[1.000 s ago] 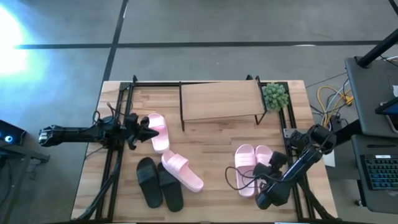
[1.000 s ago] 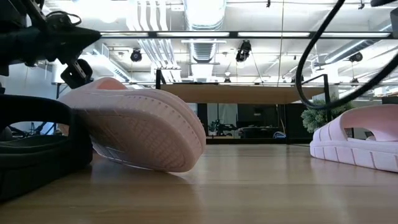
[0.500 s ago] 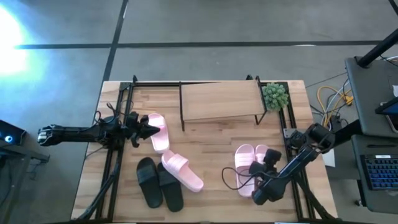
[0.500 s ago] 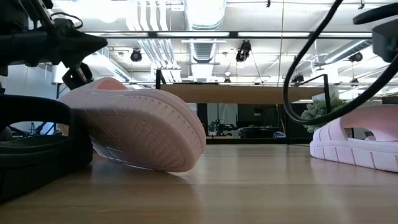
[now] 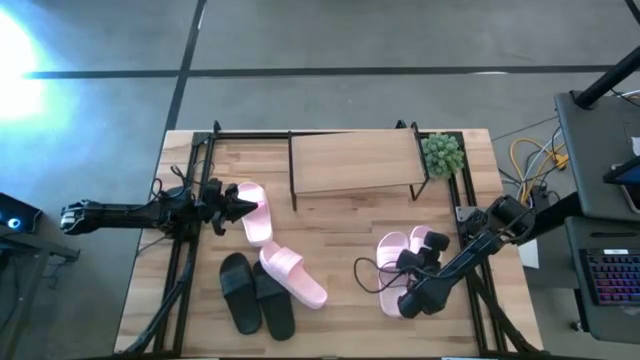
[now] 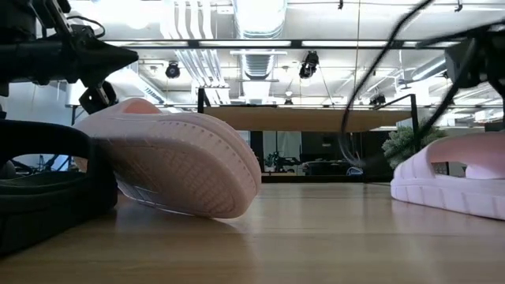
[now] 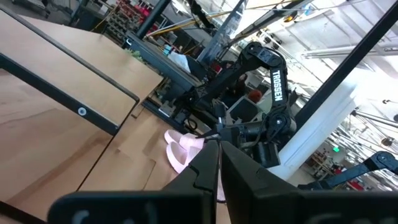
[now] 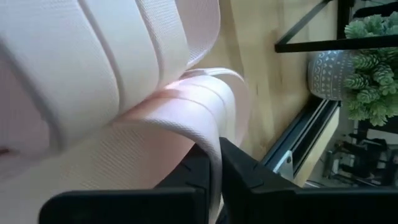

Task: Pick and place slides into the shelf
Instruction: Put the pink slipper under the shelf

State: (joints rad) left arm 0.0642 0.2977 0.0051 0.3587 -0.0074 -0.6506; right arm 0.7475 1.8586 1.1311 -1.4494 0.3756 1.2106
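The right pincer (image 5: 412, 262) is lowered over the pink pair of slides (image 5: 396, 256) on the right side of the tabletop (image 5: 340, 225). In its wrist view its fingers (image 8: 208, 168) are seen brought together on the ribbed pink strap (image 8: 180, 124) of one slide, a thin edge of which is pinched between them. Most of that slide is cut off by the frame, and which slide of the pair is gripped cannot be told. From above, much of the pair is covered by the dark arm and its cable. A potted plant (image 5: 442, 154) is seen beyond this pincer, near the tabletop's far right corner.

The left pincer (image 5: 238, 204) is held at the left side with its fingers (image 7: 214, 163) pressed together on nothing, its tip just at a single pink slide (image 5: 253, 211); whether it is touched cannot be told. Nearer the front edge, a black pair (image 5: 255, 292) is laid side by side, and another pink slide (image 5: 293, 274) is leaned against it; in the low view its grooved sole (image 6: 185, 170) is shown tilted up, hiding what lies behind.

The shelf (image 5: 354, 161) is placed at the back, well apart from both pincers. Nothing is seen on its top board; the space beneath is hidden from above.
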